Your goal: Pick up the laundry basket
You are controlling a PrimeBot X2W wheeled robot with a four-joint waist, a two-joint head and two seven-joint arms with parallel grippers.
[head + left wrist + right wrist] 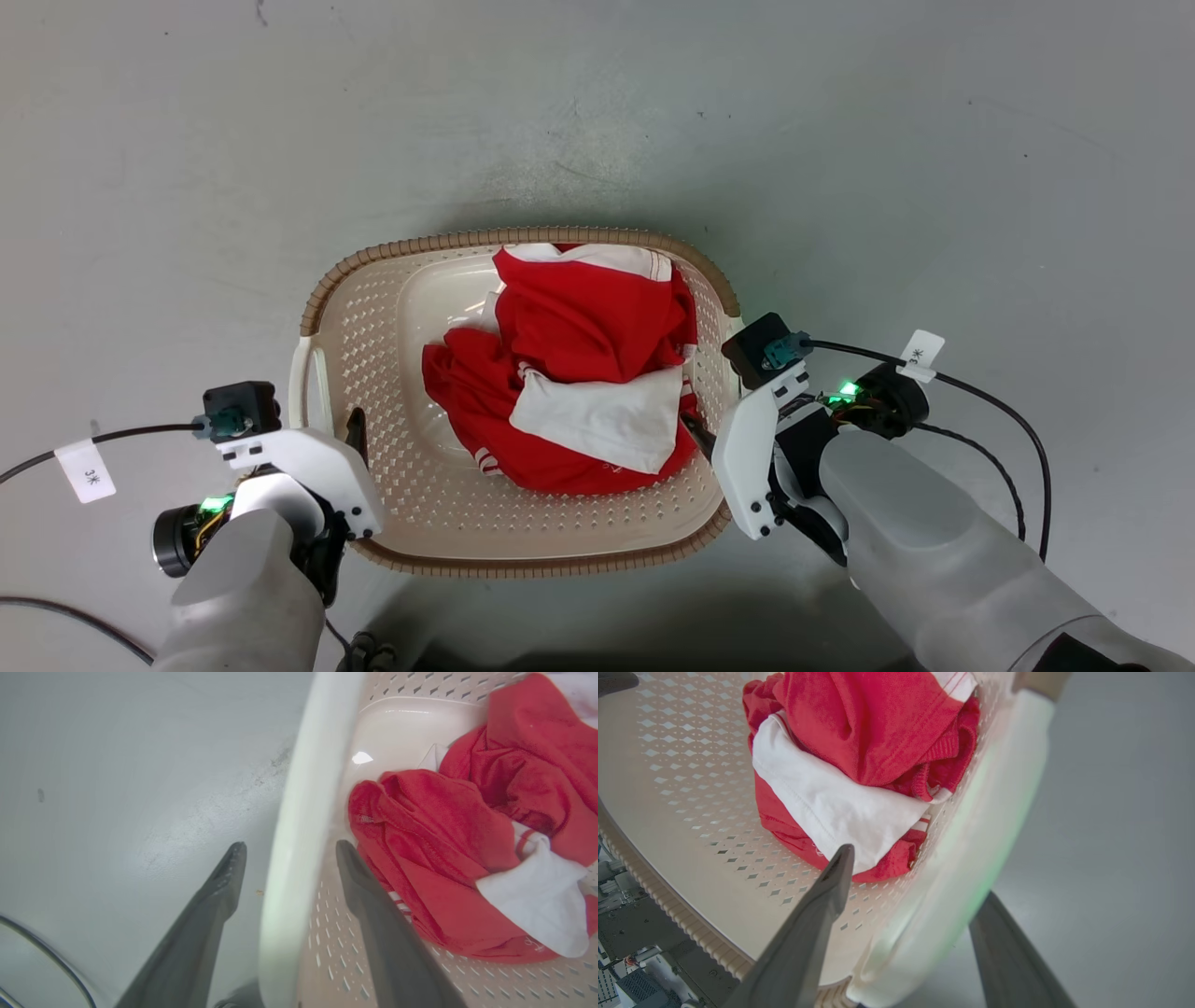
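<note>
**Fig. Both grippers astride the basket handles, before closing**

The laundry basket [523,235] stands on the grey floor [597,112] just ahead of the robot, between its two arms. The left gripper [290,845] is spread, one finger outside the left handle [299,788] and the other inside the basket. Gaps show on both sides, so nothing is clamped. The right gripper [919,872] is likewise spread across the right handle [999,802], its inner finger close to the heap of red and white clothing [579,373].

The step in hand appears to be closing on the handles. It would go best with both pairs of fingers shutting together, each seated deep enough to trap the white bar rather than only its edge. The lift should then rise evenly on both sides so the basket stays level. The right inner finger may pinch cloth against the wall, and a check there seems prudent.

Count:
- one basket
- two white handles
- two grippers, each with two dark fingers
- one heap of clothing, the number of garments not discernible
- two white cable tags, left [84,471] and right [920,355]
</note>
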